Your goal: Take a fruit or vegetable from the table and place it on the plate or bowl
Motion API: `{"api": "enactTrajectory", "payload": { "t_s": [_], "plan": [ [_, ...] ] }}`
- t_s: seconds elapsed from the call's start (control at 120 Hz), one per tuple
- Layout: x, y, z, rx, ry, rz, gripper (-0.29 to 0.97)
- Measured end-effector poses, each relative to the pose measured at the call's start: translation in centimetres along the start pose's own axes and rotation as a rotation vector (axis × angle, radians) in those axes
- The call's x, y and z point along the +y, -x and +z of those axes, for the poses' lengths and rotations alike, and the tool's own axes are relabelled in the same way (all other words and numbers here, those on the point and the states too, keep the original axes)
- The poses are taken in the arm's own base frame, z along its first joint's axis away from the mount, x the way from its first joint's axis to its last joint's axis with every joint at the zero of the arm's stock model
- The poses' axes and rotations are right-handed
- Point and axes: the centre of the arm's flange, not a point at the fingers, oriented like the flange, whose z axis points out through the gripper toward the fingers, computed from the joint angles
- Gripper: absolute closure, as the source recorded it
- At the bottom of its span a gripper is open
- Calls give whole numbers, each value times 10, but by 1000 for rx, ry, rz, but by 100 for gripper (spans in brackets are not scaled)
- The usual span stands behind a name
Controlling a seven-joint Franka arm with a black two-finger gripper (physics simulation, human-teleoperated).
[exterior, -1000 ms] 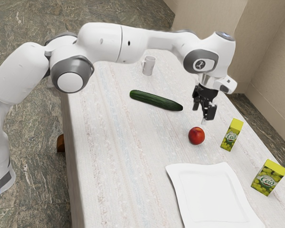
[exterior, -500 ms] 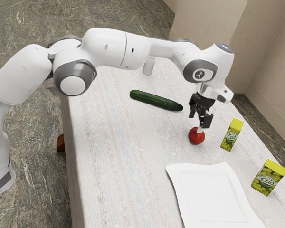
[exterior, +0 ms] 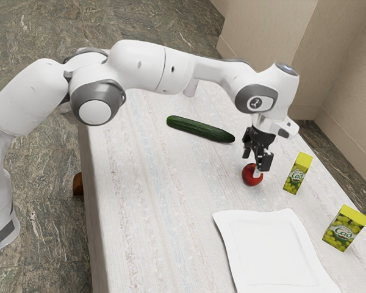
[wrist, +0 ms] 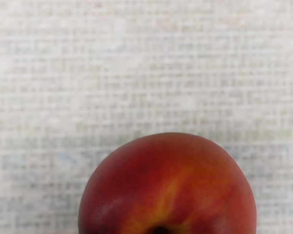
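Observation:
A red-orange peach (exterior: 251,177) lies on the pale tablecloth, between the dark green cucumber (exterior: 200,129) and the white square plate (exterior: 271,250). My black gripper (exterior: 258,165) points down right over the peach, its fingers open and reaching the fruit's top, partly covering it. In the wrist view the peach (wrist: 168,187) looms large just under the hand, stem dimple toward the camera, with woven cloth around it. The plate sits near the table's front edge, toward the exterior view's right, with nothing on it.
Two yellow-green juice cartons stand upright: one (exterior: 297,173) close to the peach on the exterior view's right, another (exterior: 343,228) beside the plate. A white mug (exterior: 190,89) stands at the back, partly behind my arm. Beige walls rise behind the table.
My gripper has come down and shifted slightly toward the exterior view's left, from above and behind the peach to right on top of it. The peach and other things have not moved.

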Motion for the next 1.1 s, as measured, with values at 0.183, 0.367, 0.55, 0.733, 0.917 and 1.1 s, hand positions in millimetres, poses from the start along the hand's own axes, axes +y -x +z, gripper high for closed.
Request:
{"api": "enactTrajectory", "payload": {
  "t_s": [0.183, 0.367, 0.55, 0.733, 0.917, 1.1],
  "plan": [
    [0, -1, 3, 7, 6, -1, 0],
    [0, -4, 13, 5, 8, -1, 0],
    [0, -8, 23, 11, 18, -4, 0],
    [1, -10, 36, 7, 27, -7, 4],
    [1, -11, 36, 14, 31, -9, 26],
    [6, -9, 21, 33, 31, -1, 30]
  ]
}}
